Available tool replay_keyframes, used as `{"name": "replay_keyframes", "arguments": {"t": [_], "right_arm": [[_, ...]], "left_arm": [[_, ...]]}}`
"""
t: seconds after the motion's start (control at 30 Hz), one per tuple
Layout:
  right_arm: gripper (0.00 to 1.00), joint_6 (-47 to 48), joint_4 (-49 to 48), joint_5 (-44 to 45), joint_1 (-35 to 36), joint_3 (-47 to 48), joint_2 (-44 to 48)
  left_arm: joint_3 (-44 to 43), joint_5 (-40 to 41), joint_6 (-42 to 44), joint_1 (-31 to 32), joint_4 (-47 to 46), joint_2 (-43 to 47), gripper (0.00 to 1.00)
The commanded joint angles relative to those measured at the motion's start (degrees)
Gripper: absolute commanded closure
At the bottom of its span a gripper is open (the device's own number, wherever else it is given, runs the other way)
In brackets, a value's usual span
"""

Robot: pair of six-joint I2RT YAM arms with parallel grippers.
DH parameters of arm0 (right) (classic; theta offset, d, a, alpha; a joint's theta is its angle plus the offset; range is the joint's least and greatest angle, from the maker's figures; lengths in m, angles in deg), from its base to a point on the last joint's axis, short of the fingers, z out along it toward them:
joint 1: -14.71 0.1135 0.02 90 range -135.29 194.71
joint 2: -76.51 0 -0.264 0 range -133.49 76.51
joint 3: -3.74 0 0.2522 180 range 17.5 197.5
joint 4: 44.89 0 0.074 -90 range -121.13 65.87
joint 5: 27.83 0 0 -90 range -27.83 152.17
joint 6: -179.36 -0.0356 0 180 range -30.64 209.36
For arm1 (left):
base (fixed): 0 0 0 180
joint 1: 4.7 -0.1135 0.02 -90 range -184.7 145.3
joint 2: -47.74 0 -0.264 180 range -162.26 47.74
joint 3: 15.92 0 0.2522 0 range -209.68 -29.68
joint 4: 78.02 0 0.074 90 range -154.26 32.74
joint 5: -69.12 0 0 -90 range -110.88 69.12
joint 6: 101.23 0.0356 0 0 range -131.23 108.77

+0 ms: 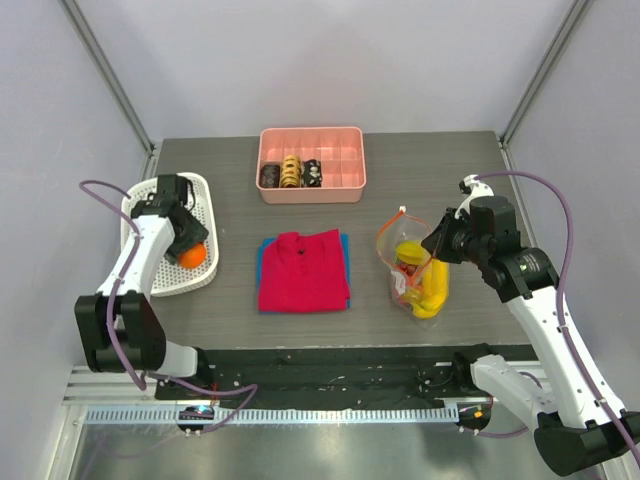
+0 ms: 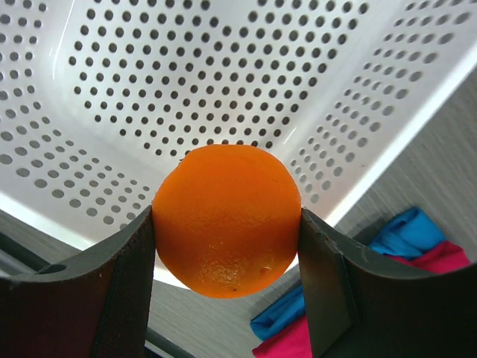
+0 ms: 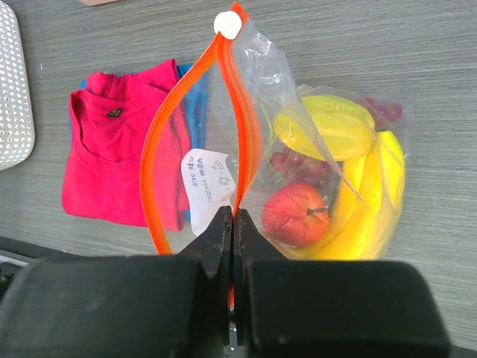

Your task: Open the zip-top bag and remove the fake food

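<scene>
My left gripper (image 1: 190,243) clamps the orange ball (image 2: 227,224) between half-open fingers over the basket (image 2: 223,74), at 9 o'clock from the red shirt (image 1: 302,272). My right gripper (image 3: 232,224) pinches, fingers almost together, the zip strip (image 3: 247,134) of the zip-top bag (image 1: 410,265), at 3 o'clock from the shirt. The banana (image 3: 373,201) and red fruit (image 3: 294,215) are inside.

Open zip-top bag (image 3: 279,71), orange ball (image 2: 226,218) already out
The clear, crinkly bag lies on the right of the table (image 1: 430,180), its orange zip strip (image 3: 160,156) parted into a loop with one side pinched in the right gripper (image 3: 232,224); inside are a yellow banana (image 3: 373,201), a small red fruit (image 3: 294,215) and purple grapes (image 3: 298,165). The round orange ball is clamped in the left gripper (image 2: 226,231) above a white basket (image 2: 223,67)
</scene>
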State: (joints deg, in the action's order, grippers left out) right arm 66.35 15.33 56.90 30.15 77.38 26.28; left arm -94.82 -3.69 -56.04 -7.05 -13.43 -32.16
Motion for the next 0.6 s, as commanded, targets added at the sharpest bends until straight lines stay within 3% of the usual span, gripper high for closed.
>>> {"name": "replay_keyframes", "arguments": {"t": [0.0, 0.1, 0.2, 0.23, 0.27, 0.33, 0.57], "right_arm": [[0.99, 0.2, -1.0, 0.3, 0.4, 2.2, 1.5], [0.99, 0.1, -1.0, 0.7, 0.3, 2.3, 1.8], [0.99, -0.3, -1.0, 0.8, 0.4, 2.2, 2.2], [0.99, -0.3, -0.9, 0.9, 0.4, 2.2, 2.5], [0.99, -0.5, -1.0, 1.0, 0.3, 2.1, 2.6], [0.99, -0.5, -1.0, 1.1, 0.3, 2.0, 2.9], [0.99, -0.6, -0.9, 0.8, 0.4, 1.9, 2.6]], "left_arm": [[0.1, -0.2, -0.6, -0.6, -1.1, -4.8, 1.00], [-0.7, -2.2, 0.0, -1.8, -1.5, -8.9, 0.98], [-1.6, -2.2, 0.1, -1.8, -2.2, -10.3, 0.78], [-1.9, -1.7, 0.1, -1.8, -1.4, -10.3, 0.62], [-2.2, -1.4, -0.1, -1.8, -0.9, -10.3, 0.54], [-2.2, -0.7, -0.3, -1.8, 0.0, -8.7, 0.01], [-6.5, -3.1, -1.1, 1.3, 5.6, -0.1, 0.01]]}}
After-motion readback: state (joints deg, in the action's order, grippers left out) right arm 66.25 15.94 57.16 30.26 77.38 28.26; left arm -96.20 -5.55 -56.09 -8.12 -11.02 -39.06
